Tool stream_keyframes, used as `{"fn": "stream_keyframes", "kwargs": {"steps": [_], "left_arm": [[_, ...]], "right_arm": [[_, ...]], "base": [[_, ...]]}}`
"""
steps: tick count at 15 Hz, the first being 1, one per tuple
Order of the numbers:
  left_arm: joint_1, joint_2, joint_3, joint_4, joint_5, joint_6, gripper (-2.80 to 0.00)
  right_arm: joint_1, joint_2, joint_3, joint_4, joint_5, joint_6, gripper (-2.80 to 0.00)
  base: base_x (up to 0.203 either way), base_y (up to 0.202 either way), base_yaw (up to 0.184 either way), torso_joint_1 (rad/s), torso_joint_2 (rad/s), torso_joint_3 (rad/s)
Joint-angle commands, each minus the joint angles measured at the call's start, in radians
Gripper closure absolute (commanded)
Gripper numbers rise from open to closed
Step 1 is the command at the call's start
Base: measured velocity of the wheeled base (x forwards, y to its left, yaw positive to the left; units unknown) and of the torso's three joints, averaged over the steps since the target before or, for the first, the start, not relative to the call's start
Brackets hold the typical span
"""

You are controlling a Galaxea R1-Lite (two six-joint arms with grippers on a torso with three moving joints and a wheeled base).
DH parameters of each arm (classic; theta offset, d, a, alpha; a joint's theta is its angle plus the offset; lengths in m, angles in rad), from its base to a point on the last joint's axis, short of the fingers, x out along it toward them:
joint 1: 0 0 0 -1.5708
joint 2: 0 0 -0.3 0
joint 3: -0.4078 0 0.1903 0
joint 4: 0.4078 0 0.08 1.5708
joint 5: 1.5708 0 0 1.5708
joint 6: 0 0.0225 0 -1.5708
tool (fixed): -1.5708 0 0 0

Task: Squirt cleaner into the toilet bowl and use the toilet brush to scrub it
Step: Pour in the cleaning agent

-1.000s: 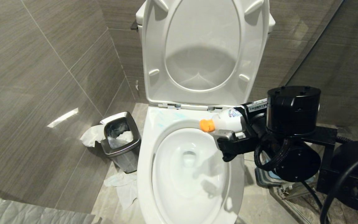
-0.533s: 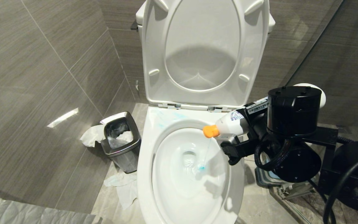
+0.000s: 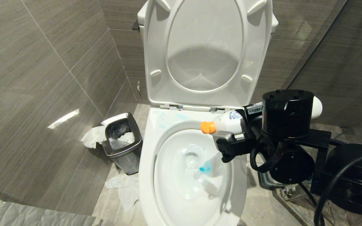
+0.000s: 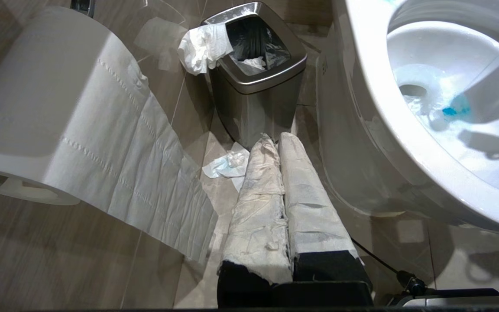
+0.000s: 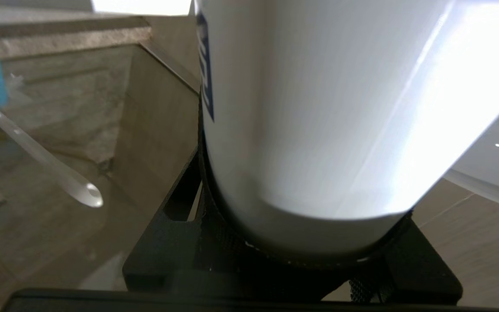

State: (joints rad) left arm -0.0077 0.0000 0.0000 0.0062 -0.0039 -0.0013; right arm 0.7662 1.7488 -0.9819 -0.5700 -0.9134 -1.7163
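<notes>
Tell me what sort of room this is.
A bathroom, likely a small toilet stall: a white toilet bowl with its seat raised, a steel waste bin beside it, a toilet paper roll near the left arm, and grey tiled walls.

Even overhead light, bright on the glossy white ceramic toilet bowl (image 3: 156,175); soft shadows of the arm fall inside it. Streak of glare on the grey tiled wall (image 3: 63,118). Right wrist view: white plastic bottle (image 5: 319,108) too close, blurred, highlight blown out along one side
</notes>
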Motion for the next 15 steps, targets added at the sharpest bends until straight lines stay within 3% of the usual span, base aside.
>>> {"fn": "stream_keyframes", "kwargs": {"steps": [1,5,7,15], "left_arm": [[0.000,0.002,0.000,0.000,-0.001,0.000,0.00],[0.000,0.002,0.000,0.000,-0.001,0.000,0.00],[0.000,0.002,0.000,0.000,-0.001,-0.001,0.00],[0.000,0.002,0.000,0.000,-0.001,0.000,0.00]], "right_arm": [[0.002,0.026,-0.010,-0.004,-0.004,0.028,0.00],[0.012,0.049,-0.018,-0.010,-0.003,0.113,0.00],[0.018,0.065,-0.018,-0.010,-0.003,0.199,0.00],[0.049,0.126,-0.029,-0.010,-0.004,0.692,0.00]], "base": [[0.000,0.000,0.000,0.000,0.00,0.000],[0.000,0.000,0.000,0.000,0.00,0.000],[0.000,0.000,0.000,0.000,0.00,0.000],[0.000,0.000,0.000,0.000,0.00,0.000]]}}
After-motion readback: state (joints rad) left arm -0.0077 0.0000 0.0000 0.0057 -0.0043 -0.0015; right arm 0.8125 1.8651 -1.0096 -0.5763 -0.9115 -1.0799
